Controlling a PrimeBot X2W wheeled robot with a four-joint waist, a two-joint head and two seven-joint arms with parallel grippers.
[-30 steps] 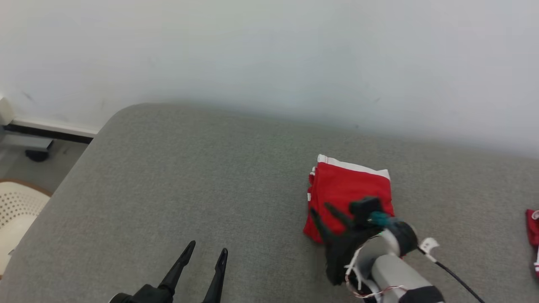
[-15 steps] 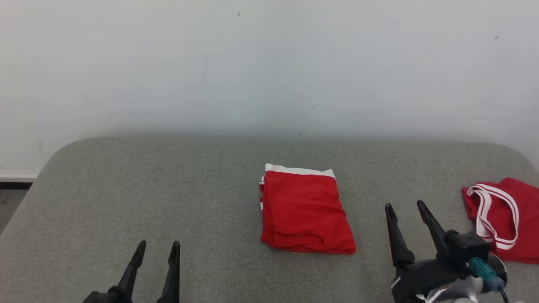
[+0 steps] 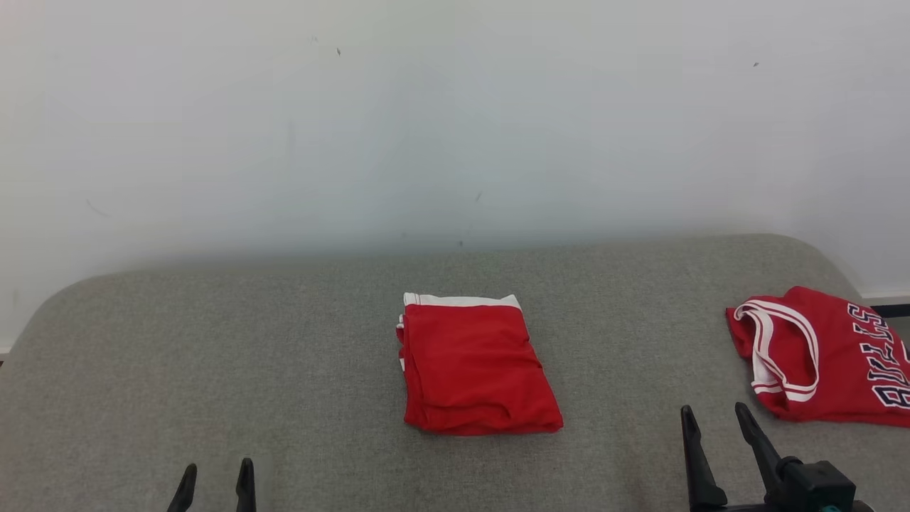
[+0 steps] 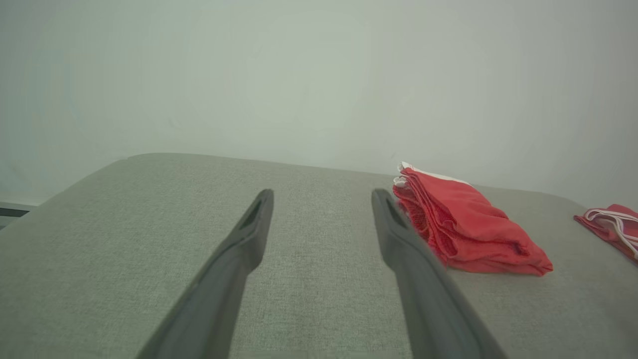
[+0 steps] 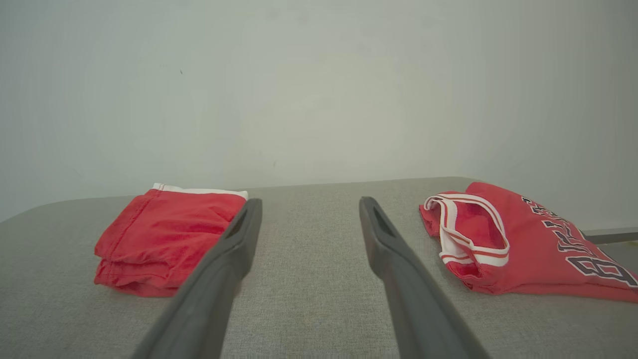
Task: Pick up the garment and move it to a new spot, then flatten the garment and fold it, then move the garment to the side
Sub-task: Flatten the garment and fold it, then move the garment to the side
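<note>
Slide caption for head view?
Folded red garment centred on grey cushion, red jersey at right; left gripper and right gripper open, empty.

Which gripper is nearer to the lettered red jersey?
Right. The right gripper sits just left of the lettered jersey, slightly nearer the robot; the left gripper is far to its left, beyond the folded red garment.

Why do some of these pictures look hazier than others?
Head view: soft even light, faint shadows, the folded red garment crisp. Left wrist view: pale and hazy, the jaws slightly blurred close to the lens. Right wrist view: similar haze, though the jersey lettering is legible.
</note>
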